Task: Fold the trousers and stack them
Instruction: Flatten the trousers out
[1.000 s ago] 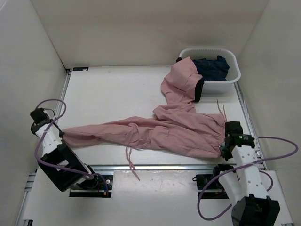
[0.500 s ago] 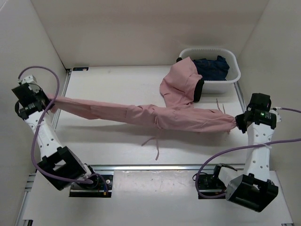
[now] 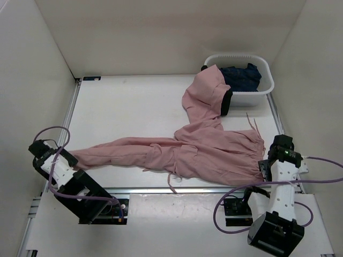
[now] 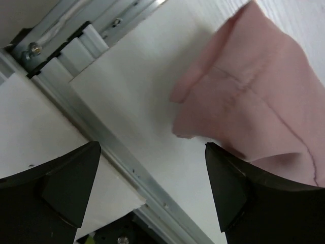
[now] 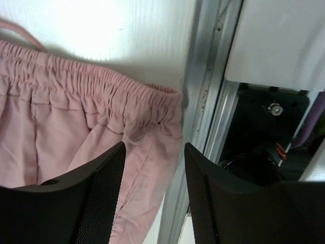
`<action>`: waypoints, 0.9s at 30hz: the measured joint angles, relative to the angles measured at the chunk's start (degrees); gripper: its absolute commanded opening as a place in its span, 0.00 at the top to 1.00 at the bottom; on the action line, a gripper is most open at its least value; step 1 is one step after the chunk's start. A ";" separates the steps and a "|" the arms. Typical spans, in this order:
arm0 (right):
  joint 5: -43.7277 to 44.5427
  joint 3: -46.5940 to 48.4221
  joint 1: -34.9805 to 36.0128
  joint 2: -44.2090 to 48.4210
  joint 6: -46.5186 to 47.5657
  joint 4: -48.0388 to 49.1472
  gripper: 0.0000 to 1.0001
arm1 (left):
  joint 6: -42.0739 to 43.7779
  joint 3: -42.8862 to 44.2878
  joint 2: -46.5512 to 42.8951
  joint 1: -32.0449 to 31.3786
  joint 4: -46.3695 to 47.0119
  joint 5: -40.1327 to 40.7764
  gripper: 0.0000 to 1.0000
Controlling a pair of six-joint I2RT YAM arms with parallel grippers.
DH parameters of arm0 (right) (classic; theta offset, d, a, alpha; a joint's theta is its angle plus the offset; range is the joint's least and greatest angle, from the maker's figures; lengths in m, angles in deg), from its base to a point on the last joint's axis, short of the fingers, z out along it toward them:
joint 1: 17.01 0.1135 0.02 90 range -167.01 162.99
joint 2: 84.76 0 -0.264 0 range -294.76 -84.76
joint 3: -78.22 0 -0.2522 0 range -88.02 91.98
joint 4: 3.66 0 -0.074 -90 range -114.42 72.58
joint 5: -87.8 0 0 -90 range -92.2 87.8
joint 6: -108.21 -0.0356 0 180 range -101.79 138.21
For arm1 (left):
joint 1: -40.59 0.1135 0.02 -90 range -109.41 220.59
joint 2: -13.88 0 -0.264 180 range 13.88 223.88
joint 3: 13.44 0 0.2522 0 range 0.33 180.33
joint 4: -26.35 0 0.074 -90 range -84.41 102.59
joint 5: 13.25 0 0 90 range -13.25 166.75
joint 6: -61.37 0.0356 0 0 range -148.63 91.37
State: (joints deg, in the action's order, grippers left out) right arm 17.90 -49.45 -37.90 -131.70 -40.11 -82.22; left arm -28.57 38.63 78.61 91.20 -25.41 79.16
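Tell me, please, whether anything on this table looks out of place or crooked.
Yes. The trousers are not laid flat: one leg stretches left across the table, but the other lies up over a corner of the white basket at the far right. The fabric is wrinkled, and a drawstring trails toward the near rail.

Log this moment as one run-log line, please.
dusty-pink soft fabric trousers: spread on white table; left pincer: open, empty; right pincer: open over waistband

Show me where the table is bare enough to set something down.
Biggest bare patch: far-left table, between back wall, left rail and the trousers. Crowded: near edge, covered by trousers, and far-right corner with the basket.
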 measured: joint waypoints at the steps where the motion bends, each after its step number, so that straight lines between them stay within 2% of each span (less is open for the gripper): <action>1: 0.59 0.09 0.00 -0.59 0.02 0.04 0.44 | -0.07 0.76 0.11 1.14 -1.38 0.20 0.05; 4: 2.25 1.18 0.00 -2.38 0.52 -0.02 0.44 | -0.04 7.04 1.90 2.60 -6.86 -0.50 0.06; 7: 3.34 4.15 0.00 -3.19 3.48 0.37 0.44 | -0.04 19.37 6.45 2.69 -12.68 -4.07 0.07; 10: 1.79 8.17 0.00 -3.93 8.33 2.62 0.41 | -0.07 28.52 10.78 1.79 -14.47 -7.21 0.07; 11: 0.70 9.49 0.02 -4.57 9.94 3.45 0.35 | -0.04 29.40 11.98 1.14 -14.49 -7.56 0.07; 15: -3.85 11.85 0.28 -7.93 14.27 5.64 0.22 | 0.00 25.31 16.76 -1.73 -16.31 -8.68 0.01; 18: -8.20 8.72 0.83 -8.55 15.02 7.04 0.21 | -0.09 18.99 19.85 -2.49 -18.25 -9.38 0.00; 21: -11.34 1.86 3.96 -8.70 13.07 8.81 0.21 | -0.09 14.08 20.98 -3.17 -18.78 -9.20 0.06; 22: -12.41 -0.46 6.01 -9.16 12.02 9.31 0.21 | -0.09 12.70 21.20 -3.43 -18.45 -9.16 0.17; 25: -13.46 -3.89 12.94 -12.79 8.61 10.71 0.23 | -0.15 10.34 22.05 -4.48 -16.15 -8.22 0.43; 26: -13.44 -3.98 14.51 -14.75 7.72 11.50 0.26 | -0.35 10.23 22.47 -4.76 -15.10 -7.85 0.73; 27: -13.35 -3.96 15.41 -16.74 7.15 12.59 0.41 | -0.35 10.40 22.93 -5.14 -14.08 -7.61 0.86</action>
State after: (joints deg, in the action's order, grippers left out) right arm 4.55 -53.41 -22.49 -148.44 -32.97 -69.63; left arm -28.92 49.03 101.53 86.06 -39.48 71.56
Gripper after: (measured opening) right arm 0.753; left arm 0.408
